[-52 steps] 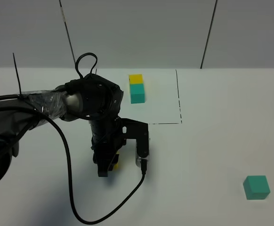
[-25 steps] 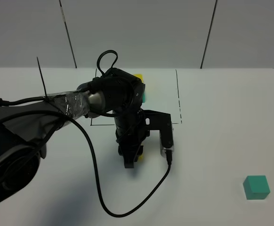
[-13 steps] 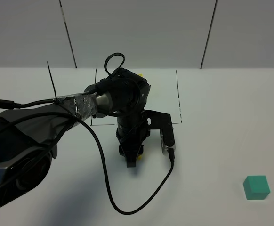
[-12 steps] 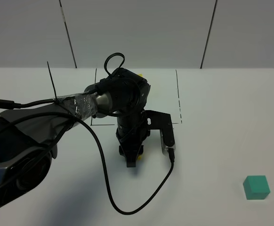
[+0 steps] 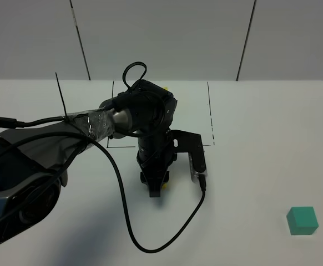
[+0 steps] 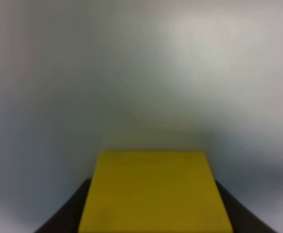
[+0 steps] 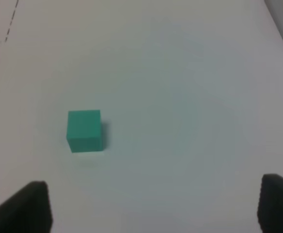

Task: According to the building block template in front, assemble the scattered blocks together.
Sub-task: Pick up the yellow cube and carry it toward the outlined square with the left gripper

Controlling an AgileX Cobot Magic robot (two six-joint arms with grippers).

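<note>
The jaws of the left gripper (image 5: 156, 186) were clenched on the yellow block (image 6: 153, 191). In the left wrist view the block filled the lower middle of the frame, with a dark jaw showing on either side of it. In the exterior high view only a sliver of it showed between the fingers, just below the centre of the frame. Whether it rested on the counter (image 5: 261, 138) or hung just above it could not be told.

The jaws of the right gripper (image 7: 156, 204) stood released and held nothing. Their two dark tips sat in the lower corners of the right wrist view. The teal block (image 7: 84, 130) lay ahead of them, left of the frame's centre and well apart from both tips.

By my judgement the task was in its first half. One loose block was in hand, placed just below the black-line rectangle (image 5: 211, 116). The teal block sat alone at the lower right of the exterior high view, far from the yellow one, so nothing was joined yet. The template (image 5: 164, 87) was almost wholly hidden behind the left arm, with only a scrap of yellow showing at upper centre. Left to do were setting the yellow block down, fetching the teal one and pressing the two together in the template's order.
</note>
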